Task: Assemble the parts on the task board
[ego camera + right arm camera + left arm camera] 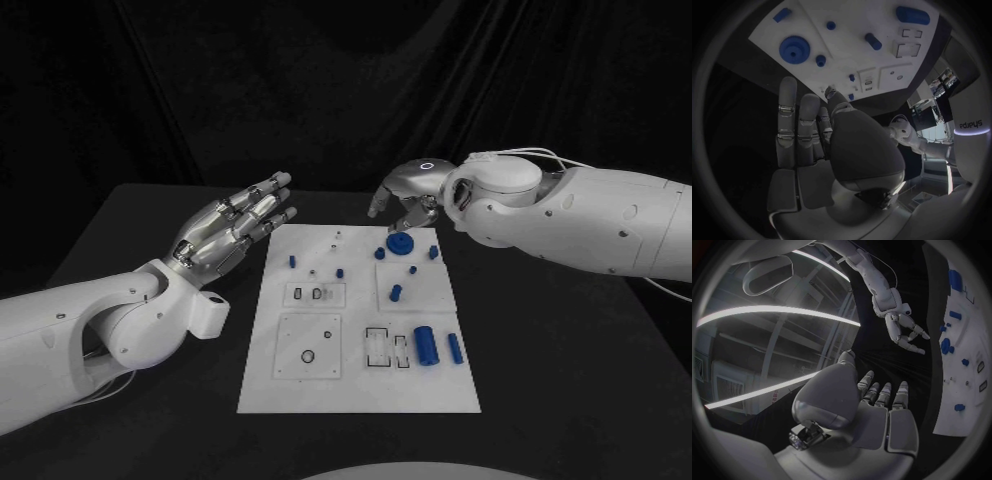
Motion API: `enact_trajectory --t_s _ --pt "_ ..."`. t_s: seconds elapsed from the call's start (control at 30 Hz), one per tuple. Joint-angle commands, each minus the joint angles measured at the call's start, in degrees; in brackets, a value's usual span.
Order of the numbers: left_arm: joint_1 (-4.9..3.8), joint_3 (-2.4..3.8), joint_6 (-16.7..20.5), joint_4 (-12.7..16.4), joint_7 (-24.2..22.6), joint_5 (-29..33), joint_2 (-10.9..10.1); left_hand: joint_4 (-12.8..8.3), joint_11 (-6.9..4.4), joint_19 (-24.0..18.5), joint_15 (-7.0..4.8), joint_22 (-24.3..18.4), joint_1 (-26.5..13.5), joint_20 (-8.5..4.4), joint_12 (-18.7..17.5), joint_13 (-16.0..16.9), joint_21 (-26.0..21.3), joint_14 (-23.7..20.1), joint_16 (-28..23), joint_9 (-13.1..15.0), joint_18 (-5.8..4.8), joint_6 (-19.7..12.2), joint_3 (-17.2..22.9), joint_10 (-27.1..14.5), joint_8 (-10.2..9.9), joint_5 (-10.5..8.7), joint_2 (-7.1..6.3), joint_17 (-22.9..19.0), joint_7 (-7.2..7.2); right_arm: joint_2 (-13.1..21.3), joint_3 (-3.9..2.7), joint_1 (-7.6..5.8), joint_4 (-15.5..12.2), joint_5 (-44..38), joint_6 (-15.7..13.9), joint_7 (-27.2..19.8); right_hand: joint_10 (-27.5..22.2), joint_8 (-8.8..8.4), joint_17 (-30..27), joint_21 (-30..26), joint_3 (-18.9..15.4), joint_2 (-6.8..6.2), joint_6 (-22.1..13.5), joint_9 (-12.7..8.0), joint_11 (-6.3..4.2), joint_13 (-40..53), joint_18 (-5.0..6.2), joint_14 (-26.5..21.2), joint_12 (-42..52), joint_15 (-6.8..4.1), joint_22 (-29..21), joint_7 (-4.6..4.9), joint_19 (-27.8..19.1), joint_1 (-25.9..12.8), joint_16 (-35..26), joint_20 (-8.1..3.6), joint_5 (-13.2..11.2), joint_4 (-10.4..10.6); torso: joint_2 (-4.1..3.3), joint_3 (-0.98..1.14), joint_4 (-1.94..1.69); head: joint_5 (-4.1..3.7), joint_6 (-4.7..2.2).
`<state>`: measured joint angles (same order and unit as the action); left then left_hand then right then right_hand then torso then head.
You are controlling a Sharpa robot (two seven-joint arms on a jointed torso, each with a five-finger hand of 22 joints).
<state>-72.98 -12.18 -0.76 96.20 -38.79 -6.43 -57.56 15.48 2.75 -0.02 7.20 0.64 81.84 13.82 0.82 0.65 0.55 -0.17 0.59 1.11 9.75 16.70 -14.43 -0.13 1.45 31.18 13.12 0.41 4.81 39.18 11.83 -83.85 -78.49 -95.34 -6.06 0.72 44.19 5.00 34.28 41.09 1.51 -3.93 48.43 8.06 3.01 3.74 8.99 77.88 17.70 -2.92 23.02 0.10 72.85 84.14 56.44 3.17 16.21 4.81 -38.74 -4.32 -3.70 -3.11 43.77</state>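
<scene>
Leftmost, the left hand (231, 232) hovers over the black table (130, 240) just beside the board's (361, 390) far left corner, fingers straight and slightly spread, holding nothing; its wrist view shows the same flat palm (873, 415) with the fingers extended.

On the white board, a small ring (307, 356) lies in the near left panel, and small blue pegs (291, 261) stand along the far left part. Toward the middle are rectangular slots (378, 346). Further right, a large blue cylinder (426, 343) lies on its side with a thinner blue rod (454, 348) just beside it. A short blue pin (397, 293) stands further back, and a blue gear (397, 243) sits near the far right corner.

Over that far edge hangs the right hand (408, 205), fingers curled downward just behind the gear, apart from it and holding nothing. In its wrist view the fingers (787, 120) reach toward the gear (795, 48) without touching it.
</scene>
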Motion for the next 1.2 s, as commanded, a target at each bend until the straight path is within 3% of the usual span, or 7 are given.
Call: enact_trajectory --t_s 0.03,0.2,0.4,0.5,0.83,1.0,1.2 --pt "-0.19 0.06 -0.29 0.04 -10.65 -0.3 0.29 -0.08 -0.04 0.7 0.91 -0.1 0.79 0.15 -0.82 -0.65 0.14 0.17 -0.59 0.89 0.26 0.28 2.39 0.13 0.65 1.36 -0.05 -0.41 -0.05 0.16 -0.05 0.4 -0.13 -8.39 3.47 2.82 0.95 -0.17 3.36 3.03 2.19 -1.21 0.47 1.41 -0.52 1.01 1.41 1.41 -0.93 -0.19 2.19 -0.51 -1.02 0.06 2.76 -0.13 1.49 -0.11 -0.43 -0.53 -0.72 -0.57 0.27" --pt "-0.2 0.06 -0.9 -0.28 -10.43 -0.3 0.58 -0.16 -0.01 0.73 1.17 -0.09 1.05 0.3 -0.82 -0.65 0.16 0.17 -0.59 0.89 0.22 0.23 2.59 0.13 0.64 1.61 0.05 -0.41 -0.01 0.17 -0.05 0.84 -0.03 -9.41 2.81 2.87 2.08 -0.13 5.09 4.6 2.91 -1.87 1.42 2.45 -0.65 1.61 1.42 1.62 -0.6 -0.28 3.91 -0.37 -1.85 -0.93 3.9 -0.27 0.81 0.37 -0.55 -0.86 -1.28 -0.93 0.73" --pt "-0.2 0.06 -1.54 -0.83 -10.29 -0.3 0.97 -0.25 0.04 0.81 1.45 -0.04 1.34 0.57 -0.82 -0.65 0.24 0.17 -0.59 0.9 0.19 0.23 2.84 0.13 0.64 1.83 0.21 -0.41 0.06 0.06 -0.05 2.21 0.53 -11.08 0.77 2.61 3.49 0.0 6.45 5.82 3.03 -3.01 2.31 4.01 -0.71 2.89 1.4 1.7 0.64 -0.3 5.52 -0.36 -2.83 -2.64 4.69 -0.22 -2.31 1.79 -0.66 -1.13 -1.7 -1.44 0.72" --pt "-0.2 0.06 -1.84 -0.96 -10.2 -0.3 1.05 -0.26 0.05 0.83 1.5 -0.03 1.39 0.63 -0.82 -0.65 0.25 0.17 -0.59 0.9 0.19 0.23 2.88 0.13 0.64 1.88 0.24 -0.41 0.08 -0.07 -0.05 2.9 0.87 -11.5 -0.36 2.33 3.9 -0.04 7.07 6.12 3.26 -3.07 2.37 4.42 -0.85 3.36 1.43 1.81 1.15 -0.38 5.93 -0.48 -3.04 -2.69 5.07 -0.25 -1.94 1.96 -0.92 -1.24 -1.75 -1.46 0.59" --pt "-0.19 0.05 -2.7 -1.22 -9.77 -0.3 1.13 -0.36 0.18 0.87 1.81 -0.01 1.65 0.91 -0.82 -0.65 0.29 0.17 -0.59 0.89 0.18 0.19 3.08 0.13 0.64 2.12 0.32 -0.41 0.22 -0.88 -0.05 4.78 2.59 -11.93 -2.95 1.15 4.6 -0.2 7.74 6.88 4.03 -3.18 2.51 5.57 -0.82 4.72 1.41 1.7 2.5 -0.39 7.11 -0.1 -3.73 -2.59 5.37 -0.27 0.49 2.08 -0.83 -1.17 -1.52 -0.67 0.97" --pt "-0.18 0.05 -3.09 -1.25 -9.49 -0.3 1.18 -0.42 0.32 0.92 2.04 0.02 1.81 1.13 -0.82 -0.65 0.33 0.17 -0.59 0.91 0.16 0.32 3.22 0.13 0.66 2.24 0.37 -0.41 0.36 -1.38 -0.05 5.23 3.56 -11.97 -3.14 0.9 4.5 -0.62 8.3 7.76 6.06 -3.56 2.48 6.9 -0.73 5.87 1.42 1.47 3.11 -0.38 8.68 -0.05 -4.69 -2.22 5.46 -0.23 7.5 1.81 -0.79 -1.11 -1.51 -0.55 1.31" --pt "-0.18 0.05 -3.58 -1.32 -9.24 -0.3 1.33 -0.49 0.5 1.04 2.35 0.09 1.98 1.55 -0.82 -0.65 0.44 0.17 -0.59 0.92 0.18 0.34 3.37 0.13 0.67 2.32 0.38 -0.41 0.53 -1.91 -0.05 5.79 4.78 -11.98 -3.06 0.5 4.62 -0.83 8.72 8.47 9.1 -4.27 2.76 7.98 -0.58 6.34 1.4 1.23 2.93 -0.33 10.17 0.27 -5.61 -2.52 5.44 -0.18 12.8 1.79 -0.72 -1.16 -1.63 -0.55 1.59"
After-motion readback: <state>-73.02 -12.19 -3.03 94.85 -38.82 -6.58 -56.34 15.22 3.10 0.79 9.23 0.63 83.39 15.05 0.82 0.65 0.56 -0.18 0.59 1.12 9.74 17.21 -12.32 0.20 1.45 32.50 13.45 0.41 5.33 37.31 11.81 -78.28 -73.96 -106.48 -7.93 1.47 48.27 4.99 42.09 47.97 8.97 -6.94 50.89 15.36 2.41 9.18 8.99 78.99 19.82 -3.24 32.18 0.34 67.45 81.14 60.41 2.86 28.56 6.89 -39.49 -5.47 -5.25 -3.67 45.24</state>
